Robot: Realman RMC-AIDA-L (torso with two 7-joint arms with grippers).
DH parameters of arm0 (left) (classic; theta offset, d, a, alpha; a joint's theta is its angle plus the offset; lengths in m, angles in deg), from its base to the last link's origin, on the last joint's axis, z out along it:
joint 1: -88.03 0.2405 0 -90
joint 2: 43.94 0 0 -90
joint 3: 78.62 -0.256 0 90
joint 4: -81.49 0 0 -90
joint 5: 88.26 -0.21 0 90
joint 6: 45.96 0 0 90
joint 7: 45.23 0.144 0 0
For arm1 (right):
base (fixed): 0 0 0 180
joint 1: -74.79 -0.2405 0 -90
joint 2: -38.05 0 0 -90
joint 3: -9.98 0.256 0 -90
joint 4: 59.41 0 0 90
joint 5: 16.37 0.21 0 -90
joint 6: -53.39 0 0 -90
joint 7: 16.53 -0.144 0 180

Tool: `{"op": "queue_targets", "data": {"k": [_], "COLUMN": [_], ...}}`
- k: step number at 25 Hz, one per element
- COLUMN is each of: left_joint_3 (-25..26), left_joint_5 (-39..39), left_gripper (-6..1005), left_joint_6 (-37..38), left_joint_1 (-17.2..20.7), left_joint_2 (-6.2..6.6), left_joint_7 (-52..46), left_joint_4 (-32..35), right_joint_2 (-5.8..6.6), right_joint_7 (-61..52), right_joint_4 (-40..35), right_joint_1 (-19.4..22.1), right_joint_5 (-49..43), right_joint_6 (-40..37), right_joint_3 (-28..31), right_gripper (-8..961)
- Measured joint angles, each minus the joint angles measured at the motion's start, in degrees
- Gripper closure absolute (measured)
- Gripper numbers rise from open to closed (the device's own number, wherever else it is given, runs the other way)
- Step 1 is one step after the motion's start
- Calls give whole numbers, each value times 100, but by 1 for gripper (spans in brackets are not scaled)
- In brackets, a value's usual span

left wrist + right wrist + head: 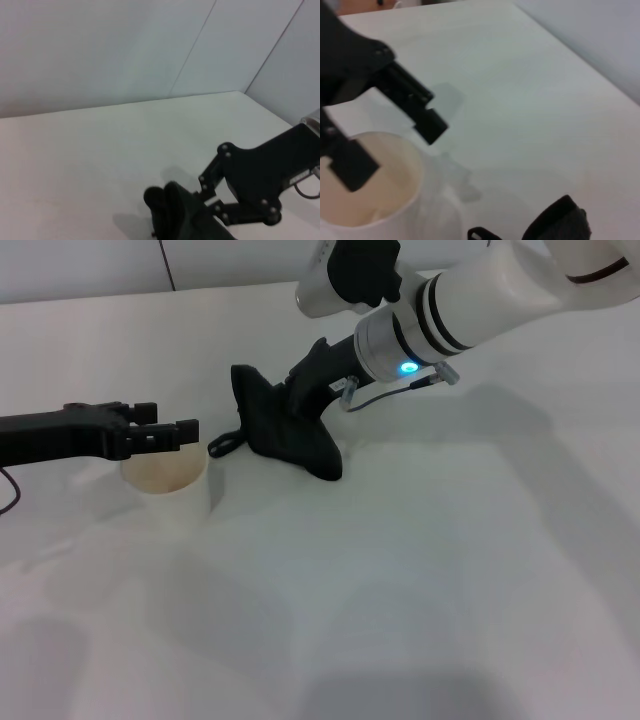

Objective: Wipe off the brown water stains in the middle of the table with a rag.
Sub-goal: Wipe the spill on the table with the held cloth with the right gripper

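Observation:
My right gripper (pixel 288 405) reaches down from the upper right and is shut on a black rag (pixel 285 435), which hangs crumpled with its lower end touching the white table (pixel 450 570). The left wrist view shows the same gripper (pixel 212 200) clamped on the rag (pixel 175 210). The brown water stains are hidden or out of view in every frame. My left gripper (pixel 165 422) comes in from the left and stands open just over the mouth of a white cup (pixel 165 480). Its black fingers (pixel 417 107) are spread above the cup's rim.
The white cup (pixel 375 195) stands left of the rag, close to it, with a pale beige inside. A loop of the rag (pixel 222 445) trails toward the cup. The table's far edge meets a white wall (pixel 125 45).

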Motion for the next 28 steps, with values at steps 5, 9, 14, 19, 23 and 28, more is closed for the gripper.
{"op": "queue_targets", "data": {"k": [5, 9, 14, 19, 23, 28], "left_joint_3": [0, 0, 0, 0, 0, 0], "left_joint_5": [0, 0, 0, 0, 0, 0], "left_gripper": [124, 124, 124, 124, 124, 124], "left_joint_6": [-6, -7, -7, -7, -7, -42], "left_joint_1": [0, 0, 0, 0, -34, -89], "left_joint_2": [-10, -6, 4, 5, 4, -7], "left_joint_7": [-2, -13, -16, -22, -28, -28], "left_joint_4": [6, 7, 7, 6, 6, 28], "right_joint_2": [-3, 3, 19, 29, 16, -10], "right_joint_7": [2, 2, -53, -60, -28, -16], "right_joint_4": [-24, -107, -155, -110, -146, -302], "right_joint_1": [42, 61, 90, 109, 121, 124], "right_joint_5": [-10, -164, -537, -646, -611, -634], "right_joint_6": [197, 150, -116, -419, -378, -56], "right_joint_3": [56, -5, -9, -4, 56, 58], "right_gripper": [833, 832, 832, 832, 832, 833]}}
